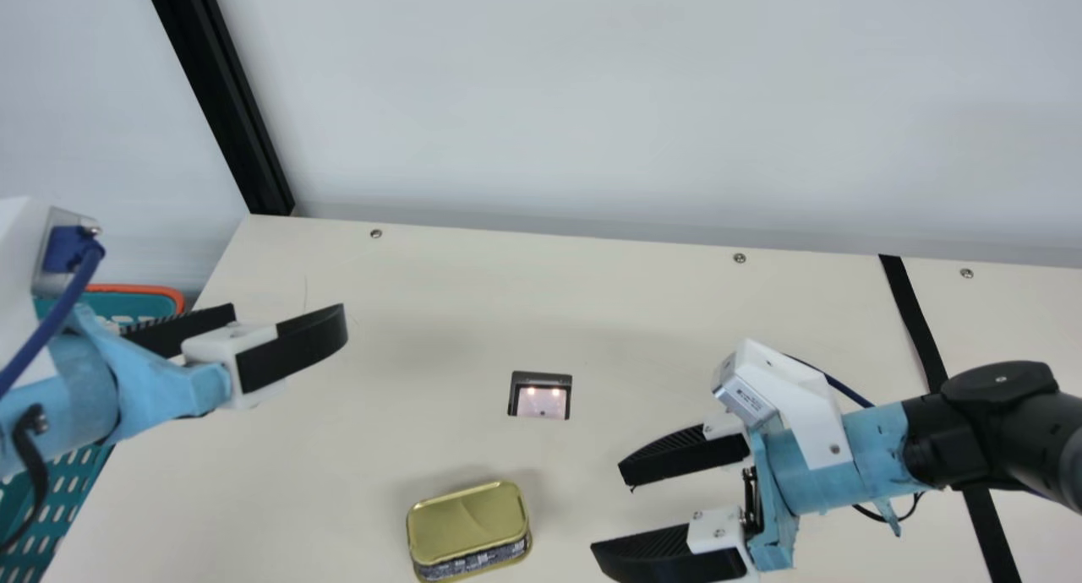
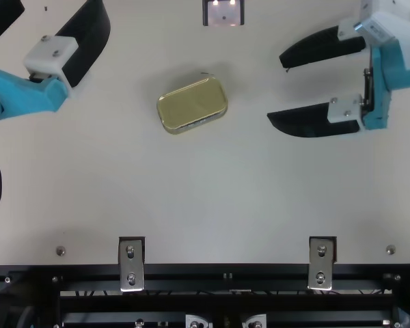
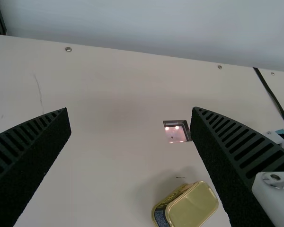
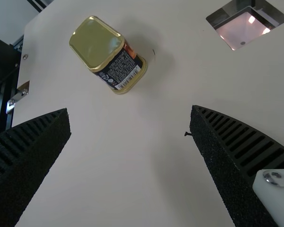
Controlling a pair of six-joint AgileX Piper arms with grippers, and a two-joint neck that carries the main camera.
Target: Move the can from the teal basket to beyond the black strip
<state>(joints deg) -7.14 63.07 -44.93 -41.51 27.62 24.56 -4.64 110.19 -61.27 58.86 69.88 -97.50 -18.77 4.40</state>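
Note:
The gold-lidded can (image 1: 467, 524) stands on the table between the two arms, also seen as a can (image 2: 192, 104) in the top view. My left gripper (image 1: 264, 325) is open at the left, near the teal basket (image 1: 78, 490); its fingers (image 3: 28, 161) hold nothing. My right gripper (image 1: 630, 511) stands open to the right of the can, pointing at it, with a gap between; in the right wrist view the can (image 4: 109, 54) lies beyond its own open gripper (image 4: 130, 123). The black strip (image 1: 917, 321) runs along the table behind the right arm.
A dark-framed square with a lit pane (image 1: 541, 397) is set in the table beyond the can. A pale wall (image 1: 634, 101) borders the far edge, with a black post (image 1: 224, 93) at the corner. Metal brackets (image 2: 131, 264) line the near edge.

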